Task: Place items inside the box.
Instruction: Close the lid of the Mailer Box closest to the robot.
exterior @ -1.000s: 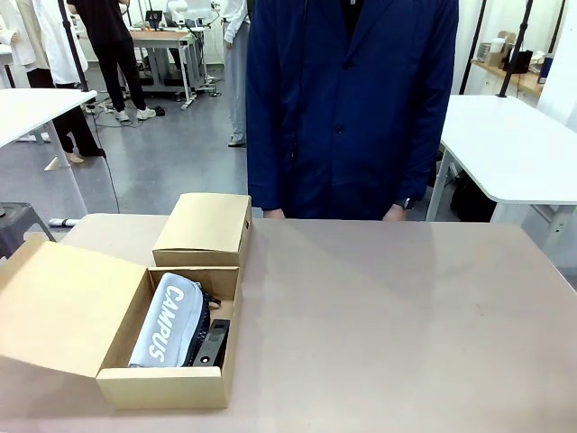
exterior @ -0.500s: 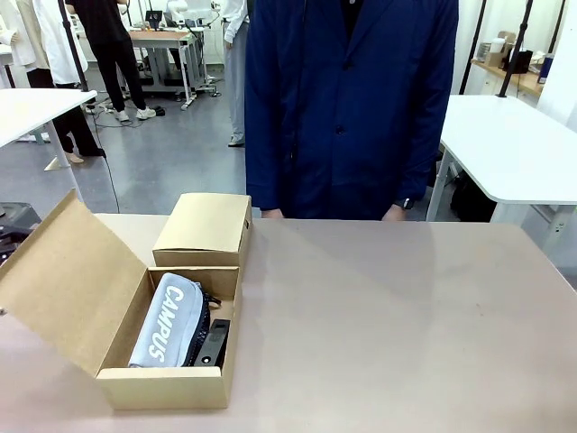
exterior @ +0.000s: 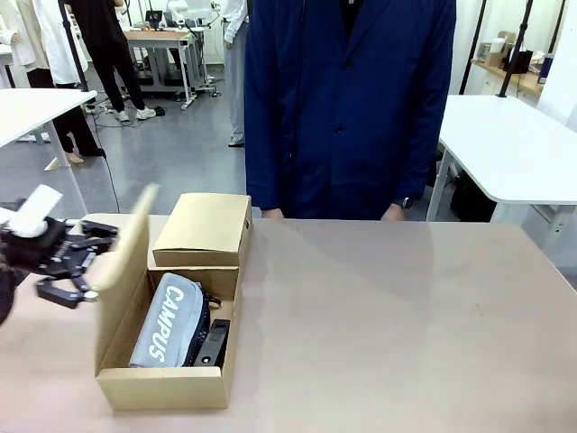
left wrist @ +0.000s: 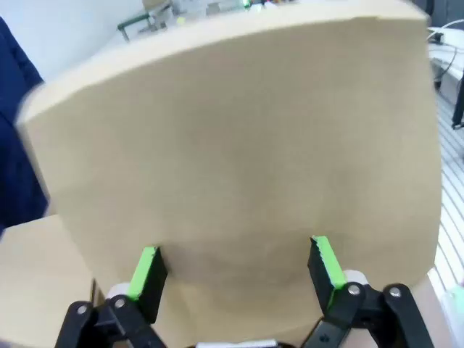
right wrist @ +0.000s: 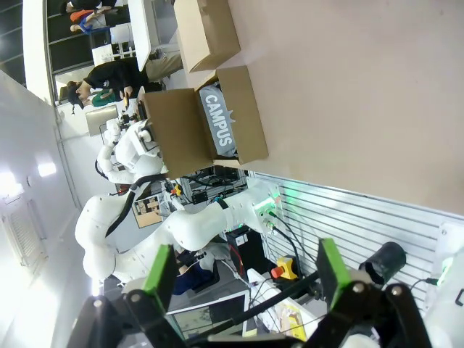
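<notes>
Lid flap swung up from flat to near upright, pushed by the left gripper (exterior: 77, 268).
Its jaws stood apart against the flap (exterior: 126, 239); the box (exterior: 167, 383), holding the CAMPUS pouch (exterior: 169, 320), lay just right.

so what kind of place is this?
Likely a robotics lab or workshop: other white worktables on a grey floor, a cluttered equipment bench behind, and people in coats standing around.
</notes>
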Controlling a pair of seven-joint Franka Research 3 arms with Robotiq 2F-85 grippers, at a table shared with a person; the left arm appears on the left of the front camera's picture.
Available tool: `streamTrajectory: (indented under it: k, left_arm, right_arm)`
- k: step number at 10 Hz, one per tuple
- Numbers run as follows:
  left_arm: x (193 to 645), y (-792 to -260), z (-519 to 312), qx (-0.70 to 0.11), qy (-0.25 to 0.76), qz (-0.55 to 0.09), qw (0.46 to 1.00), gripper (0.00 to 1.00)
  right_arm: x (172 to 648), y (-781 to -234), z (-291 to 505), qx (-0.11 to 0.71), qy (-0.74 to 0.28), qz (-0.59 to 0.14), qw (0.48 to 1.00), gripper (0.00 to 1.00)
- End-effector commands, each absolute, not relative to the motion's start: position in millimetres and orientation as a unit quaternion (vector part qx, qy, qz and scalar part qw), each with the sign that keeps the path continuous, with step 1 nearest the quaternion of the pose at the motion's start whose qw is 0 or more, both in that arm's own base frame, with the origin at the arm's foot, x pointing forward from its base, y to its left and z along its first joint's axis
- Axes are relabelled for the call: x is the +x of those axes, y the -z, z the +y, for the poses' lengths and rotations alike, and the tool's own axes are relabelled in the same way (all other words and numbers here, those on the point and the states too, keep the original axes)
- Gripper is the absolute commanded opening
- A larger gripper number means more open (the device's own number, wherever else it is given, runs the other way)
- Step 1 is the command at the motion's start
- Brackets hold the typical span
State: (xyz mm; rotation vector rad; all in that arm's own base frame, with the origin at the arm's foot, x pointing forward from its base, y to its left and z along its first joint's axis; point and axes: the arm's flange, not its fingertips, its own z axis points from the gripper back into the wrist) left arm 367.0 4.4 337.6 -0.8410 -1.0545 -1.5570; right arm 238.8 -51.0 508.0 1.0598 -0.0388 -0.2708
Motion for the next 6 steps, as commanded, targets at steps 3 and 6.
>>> streamTrajectory:
  k: [3,6]
  left_arm:
    - [284,-287,-83,-0.367,0.672,-0.398,0.505,1.0]
    - [281,-283,-82,-0.37,0.678,-0.38,0.51,1.0]
  right_arm:
    - [240,-510,-53,0.511,0.118,-0.025,0.851,1.0]
    - [240,-510,-53,0.511,0.118,-0.025,0.851,1.0]
